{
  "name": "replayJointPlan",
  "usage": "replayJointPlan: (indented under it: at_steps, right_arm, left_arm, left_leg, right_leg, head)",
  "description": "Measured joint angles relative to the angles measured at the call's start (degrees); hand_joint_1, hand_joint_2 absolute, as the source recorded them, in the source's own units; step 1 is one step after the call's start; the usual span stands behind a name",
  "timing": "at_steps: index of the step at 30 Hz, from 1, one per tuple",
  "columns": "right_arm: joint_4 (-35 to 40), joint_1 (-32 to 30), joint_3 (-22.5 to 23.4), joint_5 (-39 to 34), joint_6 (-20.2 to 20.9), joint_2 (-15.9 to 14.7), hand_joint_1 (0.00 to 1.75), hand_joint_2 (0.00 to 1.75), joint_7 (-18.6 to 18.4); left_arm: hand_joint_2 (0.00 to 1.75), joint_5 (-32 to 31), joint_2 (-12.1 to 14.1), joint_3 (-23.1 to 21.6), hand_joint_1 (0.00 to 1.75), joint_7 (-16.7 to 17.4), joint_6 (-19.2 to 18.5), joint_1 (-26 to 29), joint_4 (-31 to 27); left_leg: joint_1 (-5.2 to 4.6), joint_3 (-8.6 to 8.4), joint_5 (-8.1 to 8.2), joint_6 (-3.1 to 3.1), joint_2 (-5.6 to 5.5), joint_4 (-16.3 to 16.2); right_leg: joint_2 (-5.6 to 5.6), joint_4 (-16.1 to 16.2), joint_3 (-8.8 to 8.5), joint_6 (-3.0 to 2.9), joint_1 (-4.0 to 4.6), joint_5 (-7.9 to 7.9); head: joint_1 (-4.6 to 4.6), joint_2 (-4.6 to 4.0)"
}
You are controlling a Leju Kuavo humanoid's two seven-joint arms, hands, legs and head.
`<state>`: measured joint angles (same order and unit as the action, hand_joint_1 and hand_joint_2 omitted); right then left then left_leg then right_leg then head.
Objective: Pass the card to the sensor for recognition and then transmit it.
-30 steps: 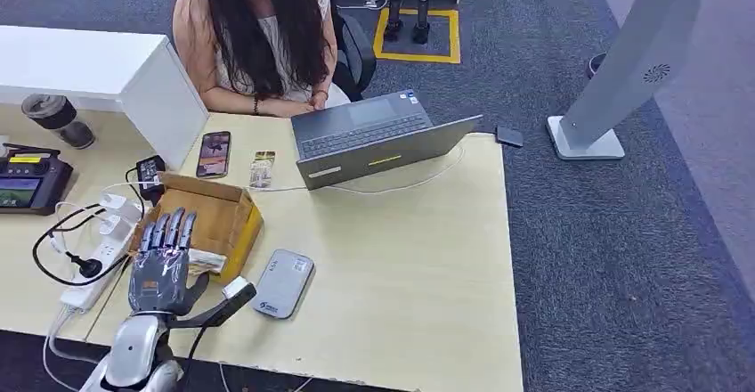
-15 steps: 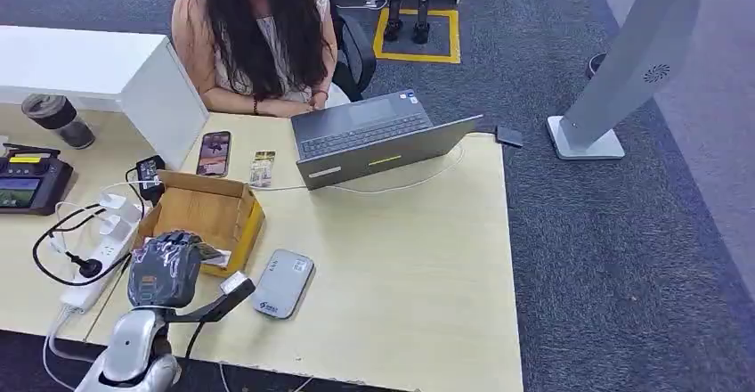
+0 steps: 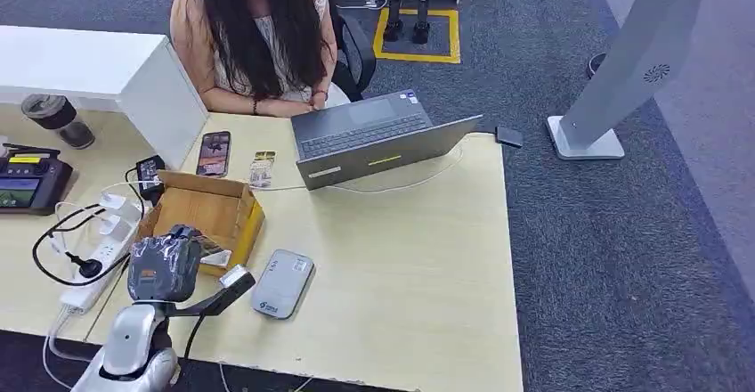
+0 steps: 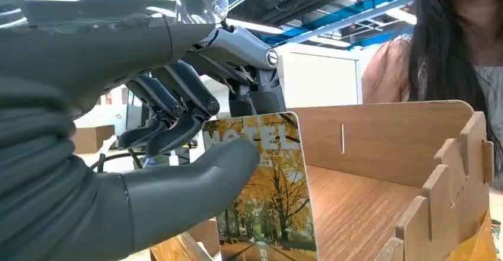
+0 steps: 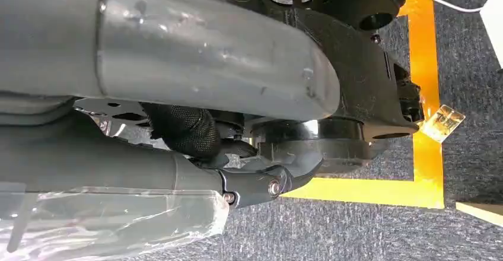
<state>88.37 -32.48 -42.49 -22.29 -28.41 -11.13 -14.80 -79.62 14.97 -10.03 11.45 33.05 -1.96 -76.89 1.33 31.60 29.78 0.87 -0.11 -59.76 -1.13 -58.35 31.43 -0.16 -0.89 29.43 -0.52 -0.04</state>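
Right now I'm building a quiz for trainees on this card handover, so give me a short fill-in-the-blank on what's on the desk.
1. The left hand pinches a ____ between thumb and fingers.
2. The hand sits at the near edge of the open cardboard ____.
3. The grey reader lies flat on the ____, beside the box.
4. The laptop in front of the person is ____.

Missing words: card; box; desk; open

Glossy printed card [image 4: 267, 196], matt grey plastic left hand [image 4: 136, 154], raw brown cardboard box [image 3: 212, 209], smooth pale wood-look table [image 3: 401, 258], rough grey carpet [image 3: 623, 249] at right.
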Motion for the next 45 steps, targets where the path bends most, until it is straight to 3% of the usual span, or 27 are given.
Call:
replayJointPlan:
  at_steps: [27,31,34,36,45]
  right_arm:
    - [0.09,-0.04,0.00,1.05,0.00,0.00,0.00,0.00,-1.03]
    - [-0.44,0.50,-0.41,-0.80,0.00,-0.04,0.00,0.00,0.31]
    - [-1.70,1.73,-1.05,-3.23,0.00,-0.04,0.00,0.00,1.94]
    - [-2.41,2.25,-1.31,-4.11,0.00,-0.04,0.00,0.00,2.67]
    - [-3.61,3.01,-1.95,-4.46,-0.02,-0.22,0.00,0.00,3.17]
  left_arm:
    - [1.75,0.17,-0.04,0.00,1.75,0.15,0.42,-0.40,0.33]
    - [1.75,-1.88,-1.46,-0.52,1.75,-3.93,3.81,-6.73,0.33]
    - [1.75,-2.45,-3.19,-2.16,1.75,-2.69,0.35,-14.55,1.88]
    - [1.75,-2.19,-3.65,-2.95,1.75,-2.25,0.28,-17.94,2.73]
    - [1.75,-1.64,-4.35,-4.74,1.75,-1.88,1.09,-21.24,4.65]
  left_leg:
    - [0.00,-0.05,0.00,0.00,0.01,-0.02]
    - [0.01,0.20,-0.22,-0.04,-0.45,-0.09]
    - [0.01,0.24,-0.32,-0.08,-0.57,-0.10]
    - [0.00,0.21,-0.33,-0.07,-0.40,-0.10]
    - [0.00,0.22,-0.33,-0.07,-0.25,-0.10]
  right_leg:
    - [-0.01,0.01,0.16,0.00,0.00,0.00]
    - [0.46,0.02,0.17,0.04,0.02,-0.03]
    - [0.56,0.01,-0.01,0.12,0.01,-0.19]
    - [0.34,0.01,0.02,0.08,0.01,-0.28]
    - [0.19,0.01,0.15,0.08,0.01,-0.28]
  head:
    - [0.02,0.00]
    - [0.00,0.00]
    - [-0.09,0.00]
    - [-0.07,0.00]
    - [-0.07,0.00]
